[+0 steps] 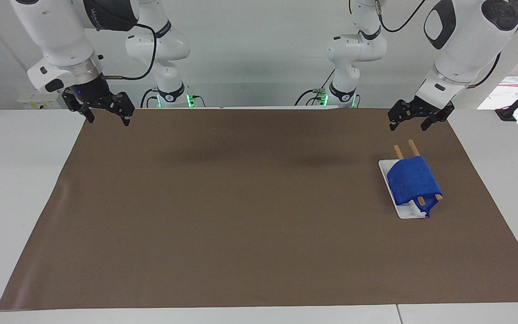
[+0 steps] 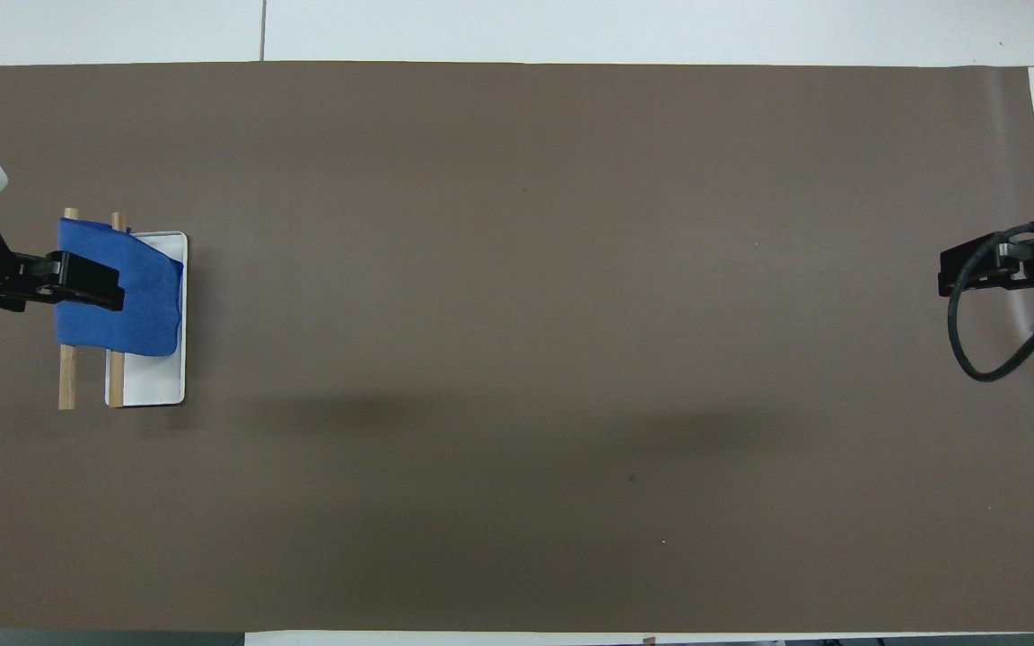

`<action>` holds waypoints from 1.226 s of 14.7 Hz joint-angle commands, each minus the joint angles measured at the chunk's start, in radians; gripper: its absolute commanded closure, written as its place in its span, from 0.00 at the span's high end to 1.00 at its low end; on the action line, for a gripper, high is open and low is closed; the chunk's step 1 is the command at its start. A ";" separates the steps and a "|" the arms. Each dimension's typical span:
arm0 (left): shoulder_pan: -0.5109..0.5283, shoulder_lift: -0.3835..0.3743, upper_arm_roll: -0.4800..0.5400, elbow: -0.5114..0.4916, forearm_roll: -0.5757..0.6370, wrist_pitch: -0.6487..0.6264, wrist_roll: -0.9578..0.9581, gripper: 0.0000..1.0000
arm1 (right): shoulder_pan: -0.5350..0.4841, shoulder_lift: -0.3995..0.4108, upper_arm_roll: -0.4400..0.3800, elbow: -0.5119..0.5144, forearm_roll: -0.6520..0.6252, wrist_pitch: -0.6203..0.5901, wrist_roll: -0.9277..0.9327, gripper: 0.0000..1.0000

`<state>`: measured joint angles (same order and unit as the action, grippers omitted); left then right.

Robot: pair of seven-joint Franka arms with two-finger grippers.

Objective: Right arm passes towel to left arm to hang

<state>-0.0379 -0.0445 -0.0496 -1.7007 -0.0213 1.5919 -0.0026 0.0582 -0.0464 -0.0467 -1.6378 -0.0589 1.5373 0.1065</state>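
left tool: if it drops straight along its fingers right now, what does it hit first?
Probably the blue towel. The left tool, open, hangs pointing down in the facing view, over the wooden rack holding the blue towel. Depth is uncertain; the rack's ends could be close.

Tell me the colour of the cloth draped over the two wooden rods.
Royal blue, plain: the small soft cloth shows best in the facing view.
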 commanded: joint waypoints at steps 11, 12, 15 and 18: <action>0.001 -0.018 0.002 -0.014 0.017 0.008 0.012 1.00 | -0.006 -0.026 0.008 -0.030 -0.015 0.021 -0.005 1.00; 0.001 -0.018 0.002 -0.014 0.017 0.007 0.009 1.00 | -0.006 -0.026 0.008 -0.031 -0.013 0.024 -0.005 1.00; 0.001 -0.018 0.002 -0.014 0.017 0.003 0.006 1.00 | -0.009 -0.024 0.007 -0.031 -0.001 0.026 -0.005 1.00; 0.001 -0.018 0.002 -0.014 0.017 0.005 0.004 1.00 | -0.014 -0.023 0.007 -0.028 0.001 0.029 -0.007 1.00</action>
<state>-0.0366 -0.0445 -0.0496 -1.7007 -0.0213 1.5927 -0.0026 0.0568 -0.0466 -0.0469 -1.6379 -0.0588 1.5402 0.1065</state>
